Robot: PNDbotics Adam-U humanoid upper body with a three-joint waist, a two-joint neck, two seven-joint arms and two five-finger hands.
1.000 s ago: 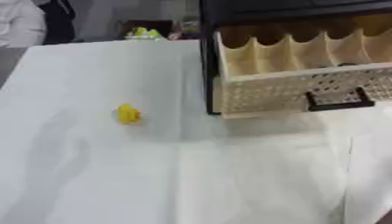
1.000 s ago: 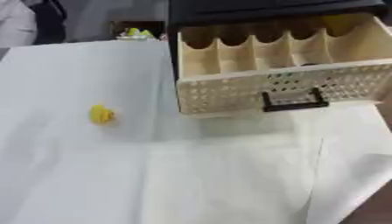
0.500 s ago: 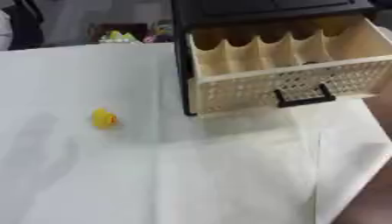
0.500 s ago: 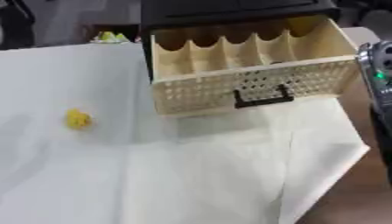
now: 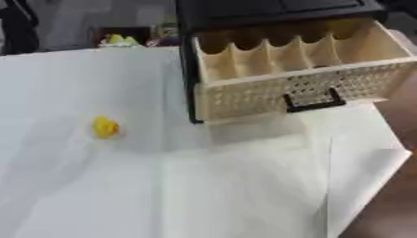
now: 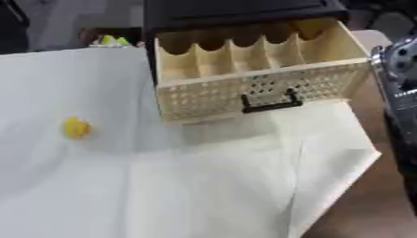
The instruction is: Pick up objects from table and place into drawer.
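A small yellow object (image 5: 105,127) lies on the white cloth (image 5: 204,186), left of the middle. To its right a beige perforated drawer (image 5: 277,95) with a black handle (image 5: 313,103) stands pulled out of a black cabinet (image 5: 269,9). Curved dividers split the drawer's inside into several compartments. A silver and black stretch of my right arm (image 6: 400,93) shows at the right edge of the right eye view, beside the drawer. Neither hand shows in any view.
The cloth's right corner ends on the brown tabletop (image 5: 391,204), below and right of the drawer. Small yellow-green things (image 5: 118,40) sit beyond the cloth's far edge, left of the cabinet. A dark figure (image 5: 16,23) stands at the far left.
The whole picture has shifted, so the camera moved. The yellow object and drawer keep their places on the cloth. My right arm has come into the right eye view's right edge.
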